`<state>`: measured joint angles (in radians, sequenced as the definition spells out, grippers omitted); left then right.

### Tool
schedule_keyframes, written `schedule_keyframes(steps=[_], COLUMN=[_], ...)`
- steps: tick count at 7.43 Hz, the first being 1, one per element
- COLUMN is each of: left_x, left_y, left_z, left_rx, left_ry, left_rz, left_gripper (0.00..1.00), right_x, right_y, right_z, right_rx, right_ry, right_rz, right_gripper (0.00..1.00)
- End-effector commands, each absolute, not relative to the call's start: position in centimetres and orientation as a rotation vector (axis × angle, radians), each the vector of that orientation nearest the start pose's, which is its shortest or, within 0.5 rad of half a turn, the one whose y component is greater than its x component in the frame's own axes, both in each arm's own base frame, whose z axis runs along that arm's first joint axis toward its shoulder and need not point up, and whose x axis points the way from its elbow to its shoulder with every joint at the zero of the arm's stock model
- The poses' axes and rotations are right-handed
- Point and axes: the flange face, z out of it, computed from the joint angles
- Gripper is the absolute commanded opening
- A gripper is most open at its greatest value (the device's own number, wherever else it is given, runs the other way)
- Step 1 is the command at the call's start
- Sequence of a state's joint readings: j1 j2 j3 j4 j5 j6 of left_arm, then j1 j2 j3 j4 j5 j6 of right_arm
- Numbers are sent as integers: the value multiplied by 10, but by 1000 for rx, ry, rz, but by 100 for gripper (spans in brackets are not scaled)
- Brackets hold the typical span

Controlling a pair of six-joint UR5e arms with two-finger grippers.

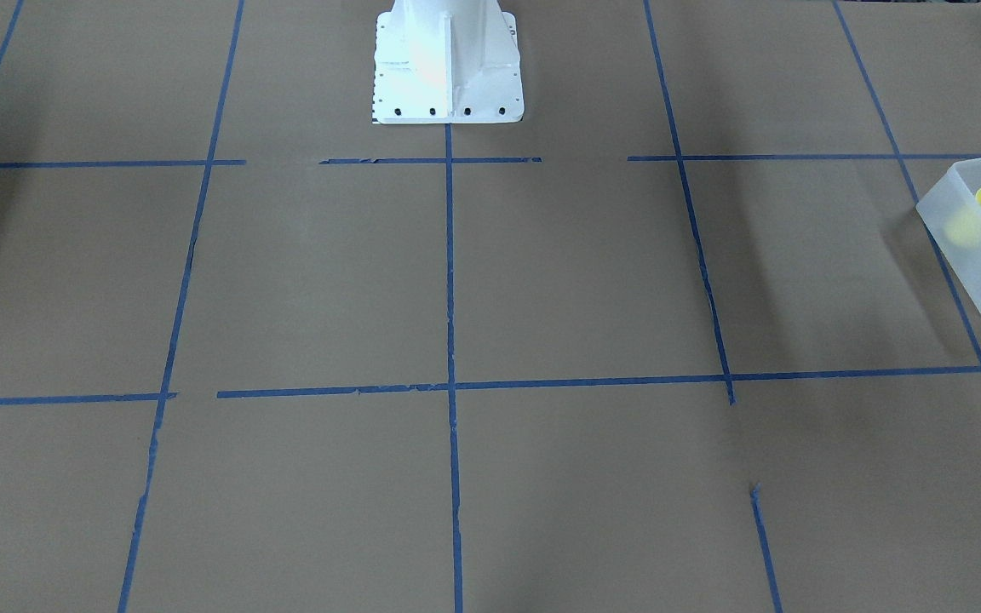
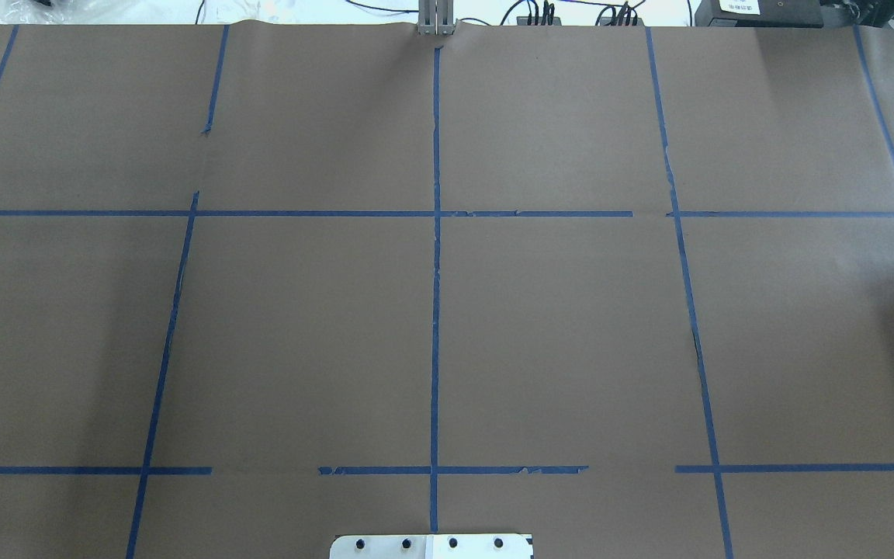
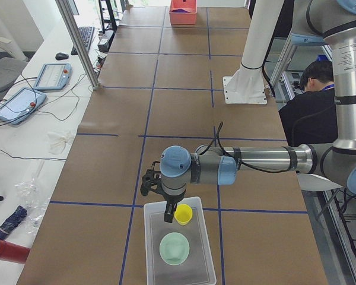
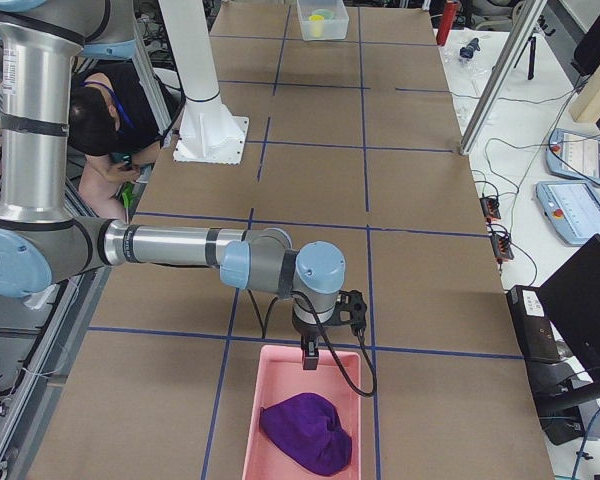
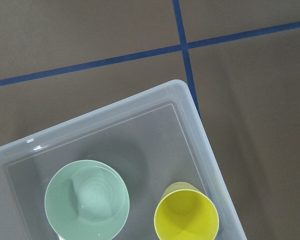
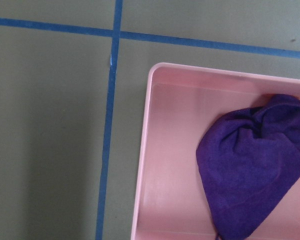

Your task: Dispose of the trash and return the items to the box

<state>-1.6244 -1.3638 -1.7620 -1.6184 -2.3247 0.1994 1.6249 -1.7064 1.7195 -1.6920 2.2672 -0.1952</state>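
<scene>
Left wrist-mounted view shows the yellow cup (image 5: 186, 216) upright inside the frosted box (image 5: 140, 130), at the 3 o'clock side of the mint-green bowl (image 5: 87, 198), close but apart. Seen from the table's end, the left gripper (image 3: 168, 215) hangs just above the cup, and its jaws cannot be read. The right gripper (image 4: 310, 355), equally unreadable, hovers over the 12 o'clock edge of a pink bin (image 4: 255, 420) holding a purple cloth (image 4: 302, 430). Both items appear returned, and the job looks essentially finished.

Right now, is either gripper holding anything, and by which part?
Cannot be told. The left gripper hangs by the yellow cup in the box, the right gripper over the pink bin; neither's fingers show clearly.
</scene>
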Motion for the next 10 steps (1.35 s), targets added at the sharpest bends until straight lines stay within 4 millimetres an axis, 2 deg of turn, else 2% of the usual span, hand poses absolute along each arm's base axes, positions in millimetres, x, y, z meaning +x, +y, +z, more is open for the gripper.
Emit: schedule_keyframes(steps=[1, 10], left_x=[-87, -88], left_y=[-402, -402], left_z=[654, 652], left_rx=[125, 128], left_ry=[746, 744], left_rz=[149, 149], left_gripper=[100, 100], right_x=[92, 86], right_y=[-422, -425], right_z=[665, 660], right_rx=[-16, -12], right_ry=[-703, -707], right_rz=[-101, -113], right_gripper=[100, 100])
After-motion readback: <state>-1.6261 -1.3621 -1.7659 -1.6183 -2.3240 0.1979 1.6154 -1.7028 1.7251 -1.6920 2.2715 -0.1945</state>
